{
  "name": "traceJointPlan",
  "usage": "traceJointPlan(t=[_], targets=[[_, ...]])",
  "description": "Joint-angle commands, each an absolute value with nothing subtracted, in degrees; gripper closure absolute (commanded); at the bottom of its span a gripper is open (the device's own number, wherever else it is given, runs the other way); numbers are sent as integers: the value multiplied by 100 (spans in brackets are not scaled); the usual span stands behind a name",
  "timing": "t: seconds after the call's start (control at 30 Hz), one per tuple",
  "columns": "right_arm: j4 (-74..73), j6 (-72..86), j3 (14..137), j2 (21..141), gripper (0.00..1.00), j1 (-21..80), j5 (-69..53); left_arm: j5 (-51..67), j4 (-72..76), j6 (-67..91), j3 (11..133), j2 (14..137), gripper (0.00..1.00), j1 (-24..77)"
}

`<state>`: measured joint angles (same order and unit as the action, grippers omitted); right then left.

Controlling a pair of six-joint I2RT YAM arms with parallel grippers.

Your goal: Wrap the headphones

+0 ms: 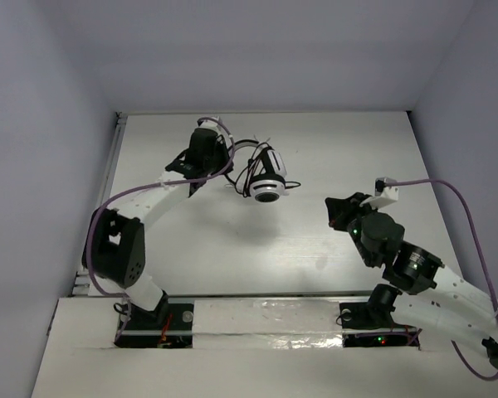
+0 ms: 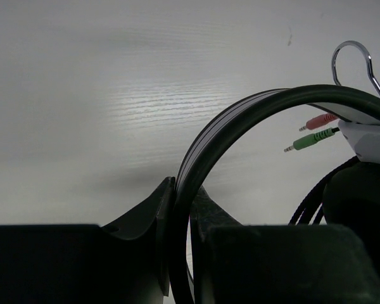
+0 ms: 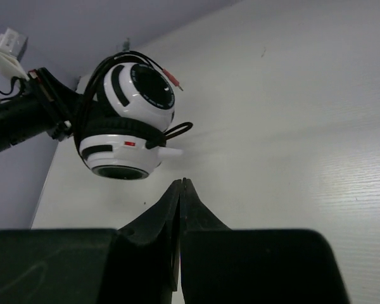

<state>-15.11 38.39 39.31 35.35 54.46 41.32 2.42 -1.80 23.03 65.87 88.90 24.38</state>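
Observation:
The headphones (image 1: 266, 179) are white with black-ringed earcups and hang in the air at the back middle of the table. My left gripper (image 1: 209, 159) is shut on their headband (image 2: 240, 117), which passes between its fingers (image 2: 182, 190). The thin black cable (image 3: 177, 128) loops around the folded earcups (image 3: 130, 120). Its pink and green plugs (image 2: 318, 130) stick out free. My right gripper (image 1: 336, 211) is shut and empty. It sits to the right of the headphones and apart from them, and its closed tips (image 3: 181, 183) are just below the earcups in the right wrist view.
The white table (image 1: 332, 149) is walled by grey panels at the back and both sides. A thick purple robot cable (image 1: 461, 207) arcs over the right arm, another along the left arm (image 1: 124, 199). A metal wire loop (image 2: 351, 57) shows by the headband.

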Motion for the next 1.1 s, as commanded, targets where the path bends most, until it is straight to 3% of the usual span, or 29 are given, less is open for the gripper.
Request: traceJointPlan(t=[0.0,0.37,0.57,0.7,0.9,1.0,1.03,1.07], targets=[[-1547,3938,4043,3577,97,5476,4579,53,826,2830,6785,9139,100,2706],[-1178,3946,3701,3797,89,5476,4623,-597,1458,2856,7102,10397,100,3199],[-923,3937,3516,4087,76,5476,4517,-755,1784,2830,7119,10915,100,3199],[-835,3929,3489,4184,69,5476,4491,-861,1881,2847,7075,11100,87,3199],[-826,3876,3559,4061,53,5476,4500,-984,1714,2892,7084,11276,82,3199],[-888,3850,3630,3999,41,5476,4474,-1046,1688,2900,6987,11215,68,3199],[-931,3850,3691,3990,35,5476,4465,-1072,1688,2909,6883,11119,57,3199],[-940,3841,3726,3973,32,5476,4456,-1133,1696,2935,6821,11049,53,3199]])
